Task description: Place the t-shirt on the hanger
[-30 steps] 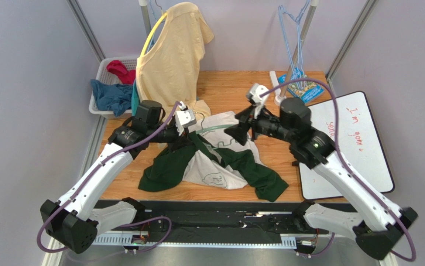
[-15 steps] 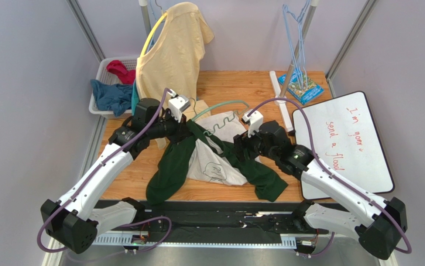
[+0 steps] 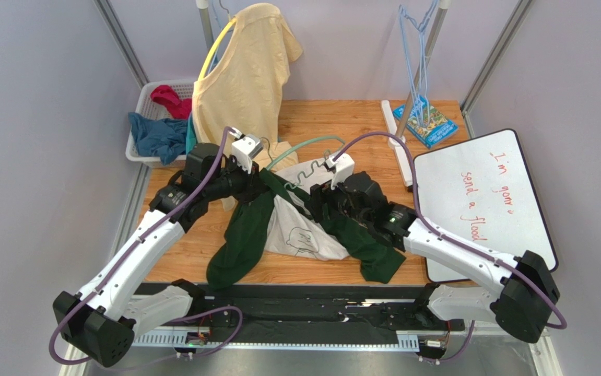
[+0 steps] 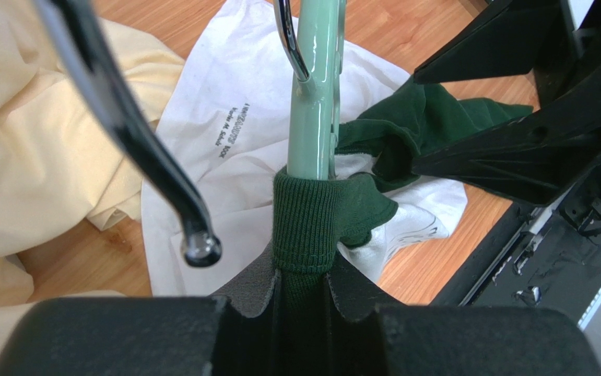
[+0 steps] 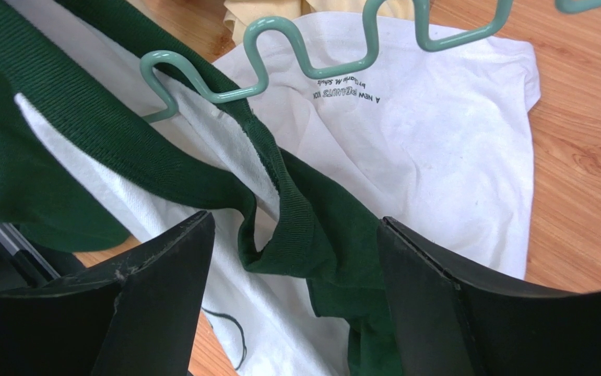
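White-bodied t-shirt [image 3: 299,231] with dark green sleeves and collar lies mid-table; my left gripper [image 4: 303,290] pinches its collar onto the thin pale green plastic hanger [image 3: 311,143]; right gripper [image 5: 292,258] gapes empty at 3 o'clock; wavy arm not yet inside

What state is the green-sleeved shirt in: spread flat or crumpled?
Crumpled. The t-shirt lies bunched on the table, sleeves twisted, its collar gathered around the hanger.

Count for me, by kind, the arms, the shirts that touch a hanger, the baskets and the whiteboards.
Arms: 2 (left arm, right arm)
Shirts touching a hanger: 2 (t-shirt with green hanger, tan shirt with yellow hanger)
Basket: 1
Whiteboard: 1
Total: 6
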`<state>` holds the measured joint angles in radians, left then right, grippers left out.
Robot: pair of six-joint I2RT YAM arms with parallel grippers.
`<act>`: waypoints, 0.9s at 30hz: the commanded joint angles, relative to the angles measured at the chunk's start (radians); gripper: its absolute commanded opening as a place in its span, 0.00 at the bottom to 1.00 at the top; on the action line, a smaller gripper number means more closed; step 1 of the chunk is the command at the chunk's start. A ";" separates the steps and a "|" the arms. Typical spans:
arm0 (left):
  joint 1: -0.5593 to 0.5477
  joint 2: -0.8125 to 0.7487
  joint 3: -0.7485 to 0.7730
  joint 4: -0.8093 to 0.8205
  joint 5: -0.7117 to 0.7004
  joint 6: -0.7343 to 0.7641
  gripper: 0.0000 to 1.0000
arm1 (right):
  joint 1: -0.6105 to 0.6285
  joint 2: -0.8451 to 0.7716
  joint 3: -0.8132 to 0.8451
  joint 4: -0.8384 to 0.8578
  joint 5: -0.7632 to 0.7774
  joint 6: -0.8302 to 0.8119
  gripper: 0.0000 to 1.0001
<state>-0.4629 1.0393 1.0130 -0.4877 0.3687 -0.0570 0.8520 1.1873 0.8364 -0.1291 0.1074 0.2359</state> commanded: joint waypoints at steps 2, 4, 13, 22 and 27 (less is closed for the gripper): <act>0.004 -0.036 0.033 0.066 -0.027 -0.061 0.00 | 0.036 0.064 0.032 0.097 0.093 0.029 0.79; 0.004 -0.038 0.035 0.069 -0.017 -0.079 0.00 | 0.047 0.093 0.026 0.118 0.121 0.029 0.77; 0.012 -0.071 0.045 0.057 -0.022 -0.113 0.00 | 0.013 0.150 0.030 0.045 0.249 0.023 0.58; 0.124 -0.206 0.015 0.009 0.183 0.045 0.00 | -0.206 0.067 0.013 -0.109 0.088 0.020 0.08; 0.125 -0.251 0.001 -0.063 0.272 0.238 0.00 | -0.335 0.094 0.056 -0.158 -0.081 0.037 0.00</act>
<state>-0.3592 0.8532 1.0069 -0.5594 0.5621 0.0055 0.6456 1.2640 0.8642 -0.1612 0.0956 0.2764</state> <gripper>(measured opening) 0.186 0.007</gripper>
